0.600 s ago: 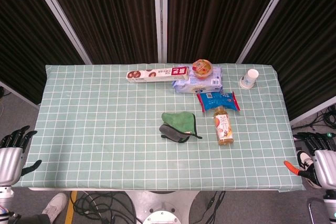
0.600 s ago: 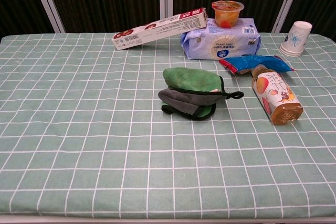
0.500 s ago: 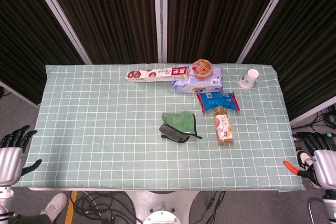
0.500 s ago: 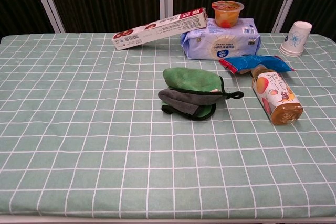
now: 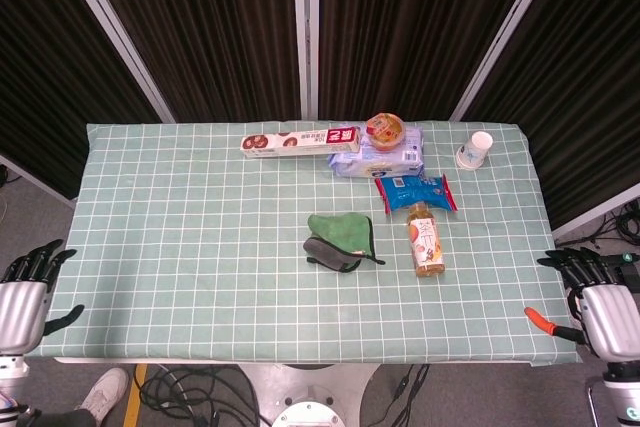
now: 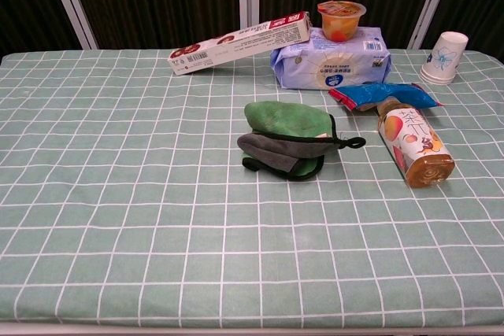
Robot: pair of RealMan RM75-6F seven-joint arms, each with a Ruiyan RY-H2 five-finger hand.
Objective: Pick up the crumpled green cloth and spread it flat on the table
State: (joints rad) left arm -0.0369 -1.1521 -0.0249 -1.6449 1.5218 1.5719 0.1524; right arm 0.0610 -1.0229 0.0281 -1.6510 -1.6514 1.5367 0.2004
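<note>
The crumpled green cloth point(image 5: 341, 240) point(image 6: 288, 140), green on top with a grey underside and black edging, lies bunched near the table's middle. My left hand point(image 5: 24, 297) hovers off the table's front left corner, fingers apart and holding nothing. My right hand point(image 5: 597, 302) sits off the front right corner, fingers spread and empty, its orange-tipped thumb reaching over the table edge. Neither hand appears in the chest view. Both hands are far from the cloth.
A juice bottle point(image 5: 427, 241) point(image 6: 414, 145) lies right of the cloth, with a blue snack bag point(image 5: 415, 190) behind it. Further back are a wipes pack point(image 5: 378, 159), a jelly cup point(image 5: 385, 128), a long box point(image 5: 300, 140) and a paper cup point(image 5: 475, 150). The checked tablecloth point(image 5: 180, 247) covers the table.
My right hand has shifted a little left and up toward the table's corner. The left hand has edged slightly. The cloth has not moved.
</note>
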